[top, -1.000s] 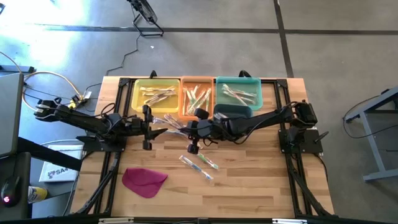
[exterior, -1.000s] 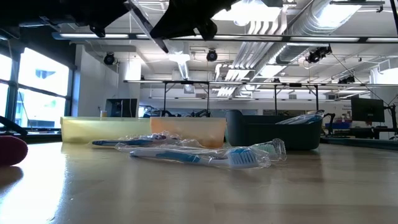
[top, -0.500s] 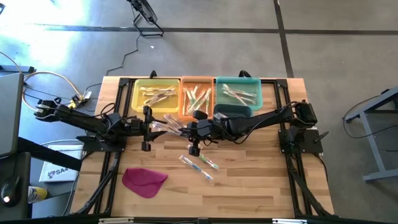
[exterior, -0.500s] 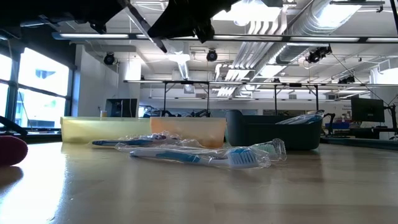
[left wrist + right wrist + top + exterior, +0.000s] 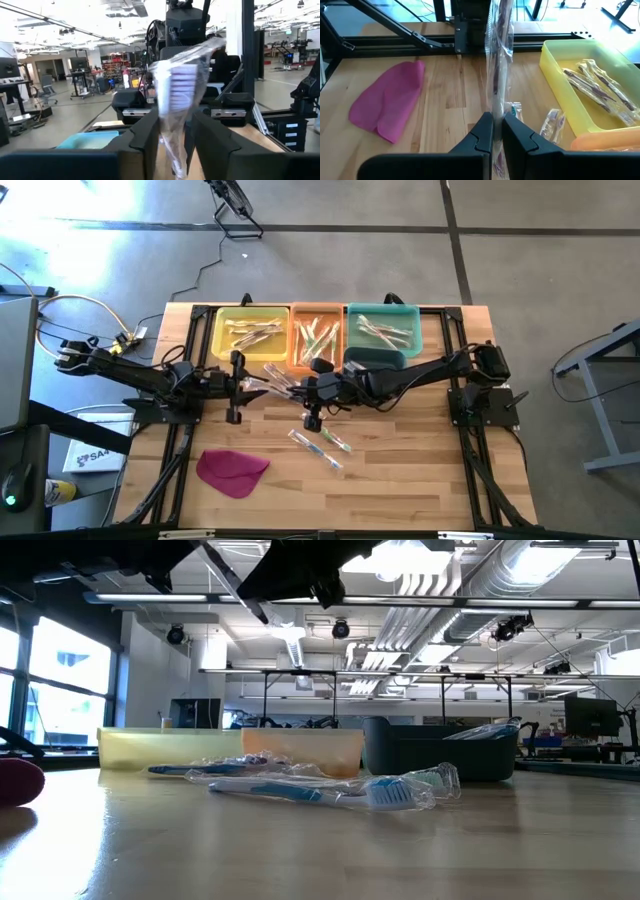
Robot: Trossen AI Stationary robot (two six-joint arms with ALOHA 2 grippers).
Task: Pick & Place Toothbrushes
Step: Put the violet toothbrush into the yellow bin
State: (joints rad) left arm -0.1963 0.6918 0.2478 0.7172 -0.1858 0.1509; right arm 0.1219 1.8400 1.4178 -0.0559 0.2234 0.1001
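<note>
One toothbrush [image 5: 270, 376] in a clear wrapper hangs above the table's middle, between my two grippers. My right gripper [image 5: 497, 121] comes from the table's right and is shut on it. My left gripper [image 5: 176, 125] faces it from the table's left. The left fingers stand on either side of the wrapper, just below the bristle head [image 5: 182, 82], with a gap between them. Two more wrapped toothbrushes [image 5: 320, 445] lie flat on the wood nearer the front edge. Others fill the three bins at the back. My right gripper pinches the wrapped toothbrush's handle [image 5: 496, 102] between its two fingers. It comes from the table's right, slanting a little downward. The toothbrush reaches on past the fingertips toward my left gripper, lifted clear of the table. Whether my left gripper touches the wrapper [image 5: 172, 135], I cannot tell.
A yellow bin [image 5: 250, 330], an orange bin [image 5: 317, 330] and a teal bin [image 5: 383, 328] stand in a row along the far edge. A magenta cloth [image 5: 232, 470] lies at the front left. Another wrapped toothbrush [image 5: 552, 125] lies beside the yellow bin.
</note>
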